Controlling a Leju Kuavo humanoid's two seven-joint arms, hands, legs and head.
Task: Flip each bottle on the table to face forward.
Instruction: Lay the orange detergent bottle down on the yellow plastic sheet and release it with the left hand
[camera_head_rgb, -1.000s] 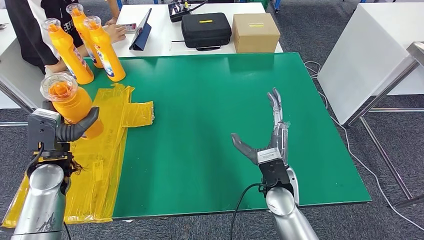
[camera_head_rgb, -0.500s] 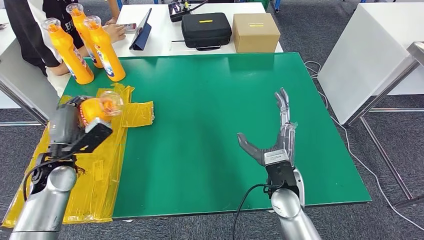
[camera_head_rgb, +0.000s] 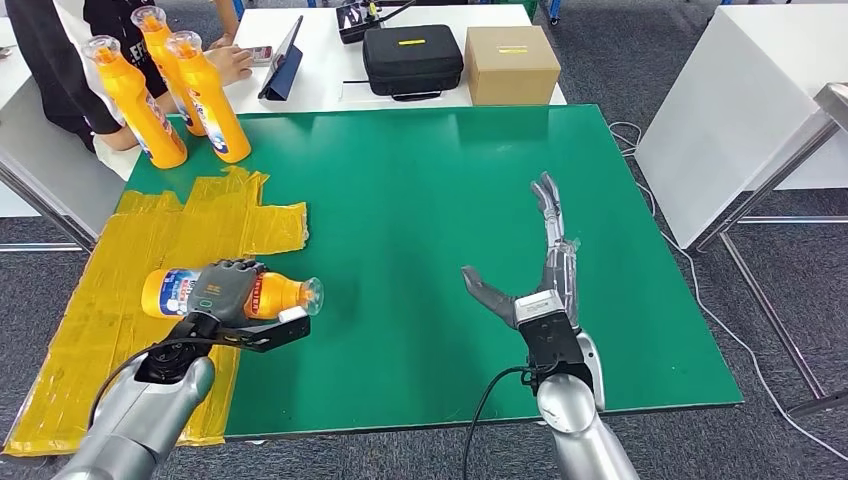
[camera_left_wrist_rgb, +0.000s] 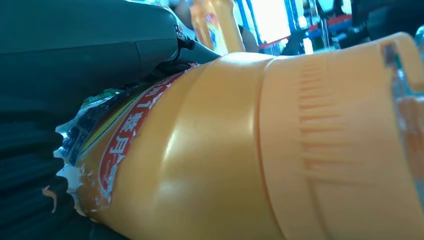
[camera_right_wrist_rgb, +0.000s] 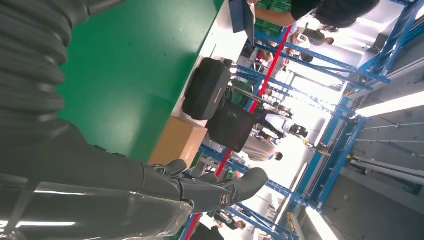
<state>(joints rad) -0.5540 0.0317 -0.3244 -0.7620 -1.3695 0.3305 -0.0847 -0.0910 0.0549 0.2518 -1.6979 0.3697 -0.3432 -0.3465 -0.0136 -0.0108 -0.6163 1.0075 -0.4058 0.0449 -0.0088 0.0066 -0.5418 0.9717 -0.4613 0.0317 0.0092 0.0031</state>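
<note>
Gripping the bottle (camera_head_rgb: 235, 294) with the left hand (camera_head_rgb: 226, 290), now tipped from upright onto its side at the yellow sheet's (camera_head_rgb: 100, 330) edge, cap toward table middle | right hand (camera_head_rgb: 535, 270) fingers spread, empty over the green table (camera_head_rgb: 420, 180) | flip looks halfway, three bottles (camera_head_rgb: 165, 85) waiting far corner

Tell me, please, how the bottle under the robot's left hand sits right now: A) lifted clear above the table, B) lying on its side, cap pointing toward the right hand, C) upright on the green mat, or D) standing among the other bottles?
B: the orange bottle lies on its side under the left hand, cap toward the right hand.
</note>
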